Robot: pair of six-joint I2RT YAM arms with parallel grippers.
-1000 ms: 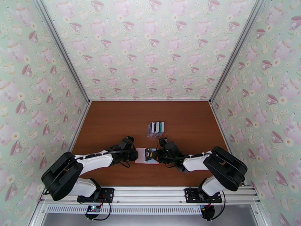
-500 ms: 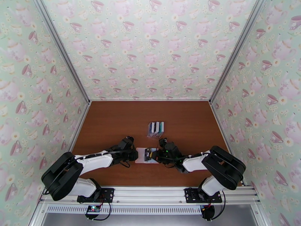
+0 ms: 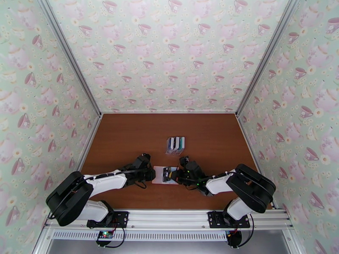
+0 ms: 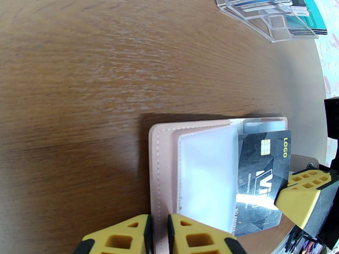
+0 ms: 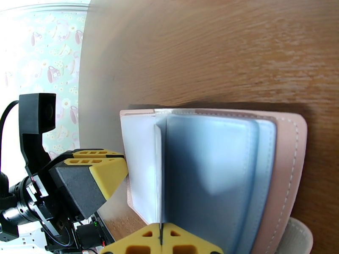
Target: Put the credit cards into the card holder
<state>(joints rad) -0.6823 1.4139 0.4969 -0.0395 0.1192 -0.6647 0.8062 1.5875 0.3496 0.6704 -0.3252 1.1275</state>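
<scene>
Mid-insertion: left gripper [image 4: 157,236] clamps card holder [image 4: 163,166] at its 9 o'clock edge, right gripper [image 5: 161,238] pinches black card [image 4: 262,174], which likely needs sliding toward 9 o'clock into sleeve [image 4: 207,174].

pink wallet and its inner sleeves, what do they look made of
Wallet: probably faux leather, matte dusty pink, with a stitched seam along its edge. Sleeves: thin flexible plastic, cloudy and slightly shiny, catching glare.
</scene>
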